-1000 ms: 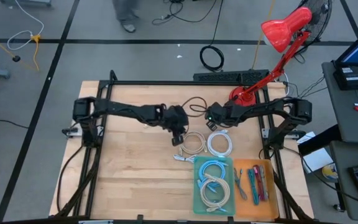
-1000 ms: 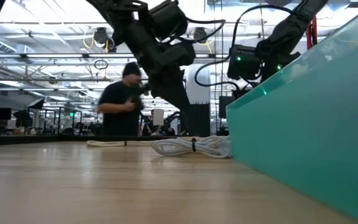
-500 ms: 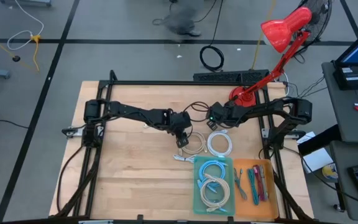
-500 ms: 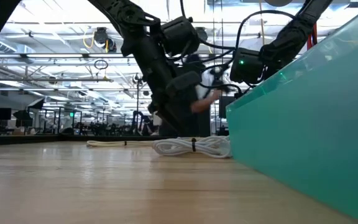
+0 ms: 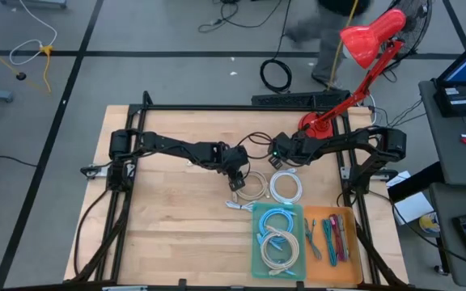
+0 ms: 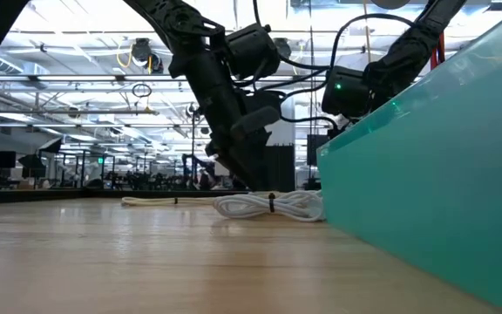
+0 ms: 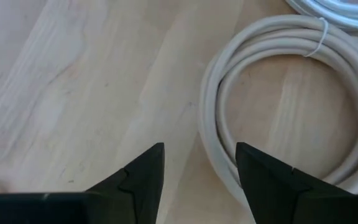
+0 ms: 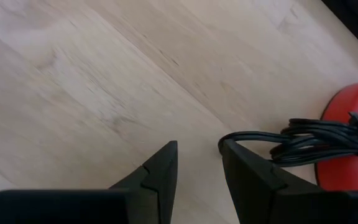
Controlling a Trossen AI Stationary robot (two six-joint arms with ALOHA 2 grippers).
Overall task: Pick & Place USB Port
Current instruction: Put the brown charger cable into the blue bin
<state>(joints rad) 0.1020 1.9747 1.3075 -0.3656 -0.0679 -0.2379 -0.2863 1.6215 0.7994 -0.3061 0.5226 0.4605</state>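
Two white coiled USB cables lie flat on the wooden table: one (image 5: 253, 186) under my left gripper, the other (image 5: 285, 187) just to its right. My left gripper (image 5: 237, 179) is open and points down. In the left wrist view the gripper (image 7: 201, 171) straddles the left arc of the nearer coil (image 7: 219, 137); I see no touch. In the low view this gripper (image 6: 253, 174) hangs just above the coil (image 6: 268, 207). My right gripper (image 5: 275, 162) waits open beyond the coils, and its wrist view (image 8: 197, 168) shows nothing between the fingers.
A teal tray (image 5: 257, 257) holding coiled cables and an orange tray (image 5: 348, 218) with small tools stand at the near right. A red desk lamp's base (image 8: 353, 109) and a black cord bundle (image 8: 316, 138) sit beside my right gripper. A small tied bundle of white cable lies near the teal tray.
My left gripper has moved down to the left white coil, and it has opened. The coils have stayed put. A person has walked across behind the table.
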